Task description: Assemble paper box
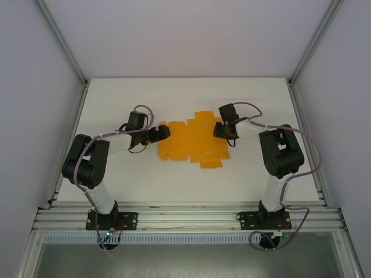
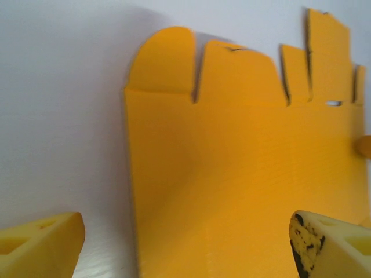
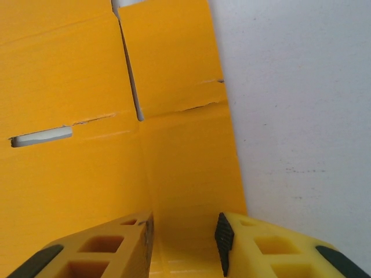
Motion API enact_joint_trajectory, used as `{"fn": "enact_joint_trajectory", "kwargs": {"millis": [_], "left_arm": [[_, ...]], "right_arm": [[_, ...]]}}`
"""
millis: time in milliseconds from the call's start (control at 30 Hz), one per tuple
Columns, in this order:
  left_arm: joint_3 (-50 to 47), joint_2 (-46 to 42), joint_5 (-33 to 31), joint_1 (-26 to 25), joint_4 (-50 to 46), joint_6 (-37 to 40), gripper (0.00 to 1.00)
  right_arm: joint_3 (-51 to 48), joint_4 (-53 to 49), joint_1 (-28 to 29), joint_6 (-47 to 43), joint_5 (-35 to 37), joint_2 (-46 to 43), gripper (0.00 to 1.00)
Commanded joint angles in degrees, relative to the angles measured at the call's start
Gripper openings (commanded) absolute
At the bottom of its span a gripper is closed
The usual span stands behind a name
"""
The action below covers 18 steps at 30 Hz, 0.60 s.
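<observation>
The paper box is a flat bright orange die-cut sheet with flaps and tabs, lying on the white table. My left gripper sits low at the sheet's left edge. In the left wrist view the gripper is open wide and the sheet runs between its yellow fingers without touching them. My right gripper is over the sheet's right side. In the right wrist view its jaws stand partly apart above the outer orange panel, and neither pad touches the card.
The white tabletop extends round the sheet, with bare room at the back and to both sides. Aluminium frame rails run along the near edge, and grey walls close in on the left and right.
</observation>
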Motion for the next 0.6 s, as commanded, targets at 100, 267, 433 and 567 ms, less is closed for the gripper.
{"fn": "enact_joint_trajectory", "kwargs": {"millis": [100, 267, 433, 567], "left_arm": [[-0.87, 1.66, 10.65, -0.76, 12.64, -6.04, 0.75], [-0.75, -0.5, 11.19, -1.19, 15.55, -7.23, 0.54], [1.06, -4.05, 9.64, -1.51, 11.27, -3.9, 0.24], [1.89, -6.43, 9.16, -1.6, 9.44, -2.01, 0.0]], "right_arm": [[-4.89, -2.08, -0.39, 1.13, -3.51, 2.83, 0.37], [-6.76, 0.98, -0.4, 1.76, -6.06, 1.22, 0.37], [-8.01, 3.17, -0.85, 1.32, -7.4, -2.82, 0.39], [-8.73, 5.2, -2.69, 1.41, -9.54, -9.6, 0.5]]}}
